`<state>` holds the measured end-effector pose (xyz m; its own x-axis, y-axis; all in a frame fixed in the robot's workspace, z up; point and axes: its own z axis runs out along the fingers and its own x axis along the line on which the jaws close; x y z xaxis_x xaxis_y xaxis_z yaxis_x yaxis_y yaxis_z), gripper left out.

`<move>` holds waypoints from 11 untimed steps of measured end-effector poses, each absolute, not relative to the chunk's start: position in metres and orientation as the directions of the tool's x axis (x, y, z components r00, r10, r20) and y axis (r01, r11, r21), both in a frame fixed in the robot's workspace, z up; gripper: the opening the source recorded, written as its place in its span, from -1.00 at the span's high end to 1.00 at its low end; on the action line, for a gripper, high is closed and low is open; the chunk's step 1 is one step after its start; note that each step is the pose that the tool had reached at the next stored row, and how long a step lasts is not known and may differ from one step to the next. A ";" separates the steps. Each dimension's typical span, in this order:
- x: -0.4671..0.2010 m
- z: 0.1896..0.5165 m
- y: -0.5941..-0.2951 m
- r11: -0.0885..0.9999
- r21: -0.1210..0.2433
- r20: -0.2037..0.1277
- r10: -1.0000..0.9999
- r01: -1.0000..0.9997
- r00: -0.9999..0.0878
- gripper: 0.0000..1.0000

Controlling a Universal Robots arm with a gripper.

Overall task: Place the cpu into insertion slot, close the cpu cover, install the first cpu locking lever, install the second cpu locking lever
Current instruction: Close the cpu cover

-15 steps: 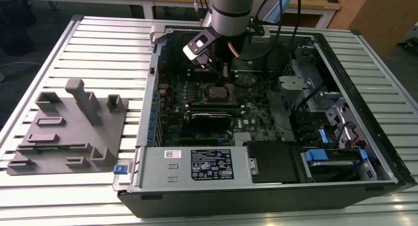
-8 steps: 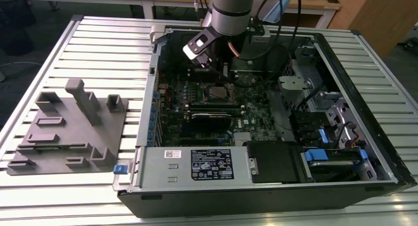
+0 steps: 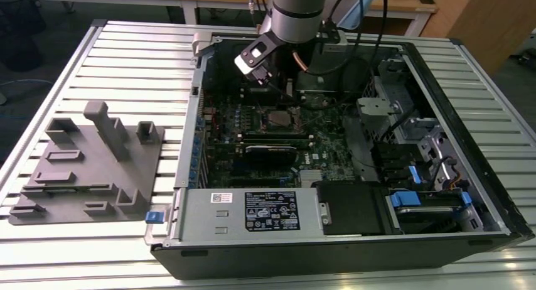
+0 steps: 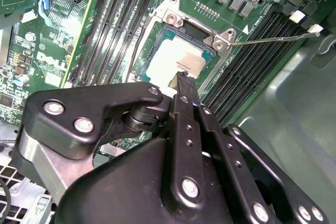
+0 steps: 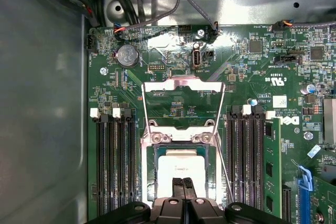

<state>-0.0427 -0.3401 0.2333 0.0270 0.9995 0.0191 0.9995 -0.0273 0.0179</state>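
The cpu [image 5: 181, 167] lies flat in the insertion slot [image 5: 149, 145], its pale silver top facing up; it is also in the second wrist view [image 4: 173, 60]. The cpu cover [image 5: 184, 84] is swung open, standing away from the slot on its far side. Thin wire locking levers [image 5: 224, 163] [image 4: 273, 39] stick out beside the slot, unlatched. My gripper [image 5: 182, 182] [image 4: 184, 80] hangs just above the cpu's near edge, fingers pressed together with nothing between them. In the exterior view the gripper [image 3: 261, 76] sits over the slot [image 3: 278, 118] inside the open computer case.
Long black memory slots [image 5: 113, 161] [image 5: 247, 156] flank the socket on both sides. Cables [image 5: 157, 9] run along the case wall beyond the board. A grey fixture plate [image 3: 88, 164] lies on the table at the exterior view's left; the power supply [image 3: 251, 211] fills the case's near side.
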 end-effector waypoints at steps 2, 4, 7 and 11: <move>-0.043 0.234 -0.340 -0.027 0.018 0.019 0.999 0.999 0.027 0.79; -0.043 0.235 -0.340 -0.027 0.018 0.019 0.999 0.999 0.027 0.79; -0.043 0.236 -0.340 -0.027 0.018 0.020 0.999 0.999 0.027 0.79; -0.043 0.236 -0.340 -0.027 0.018 0.019 0.999 0.999 0.027 0.79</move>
<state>-0.0426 -0.3401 0.2363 0.0270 0.9994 0.0194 0.9995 -0.0274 0.0182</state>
